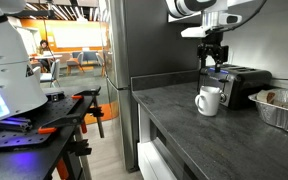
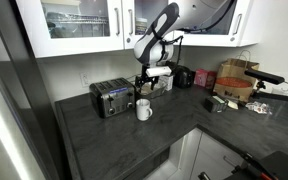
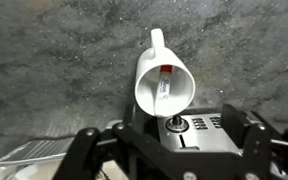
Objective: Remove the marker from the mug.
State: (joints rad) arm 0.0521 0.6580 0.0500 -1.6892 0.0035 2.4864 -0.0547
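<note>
The white mug [image 1: 208,101] stands on the dark counter in front of the toaster, and shows in both exterior views [image 2: 143,109]. In the wrist view I look down into the mug [image 3: 182,95], its handle pointing away. The marker [image 3: 164,84] leans inside it, red end down, pale body above. My gripper [image 1: 214,55] hangs open and empty above the mug and the toaster; it also shows in an exterior view [image 2: 145,82]. In the wrist view its two fingers [image 3: 169,140] are spread wide at the bottom edge, and touch nothing.
A black-and-silver toaster [image 1: 240,84] stands right behind the mug [image 2: 111,97] [image 3: 189,128]. A foil tray [image 1: 284,108] lies beside it. Boxes and clutter [image 2: 234,80] fill the far counter. Wall cabinets hang above. A counter edge drops off near the mug.
</note>
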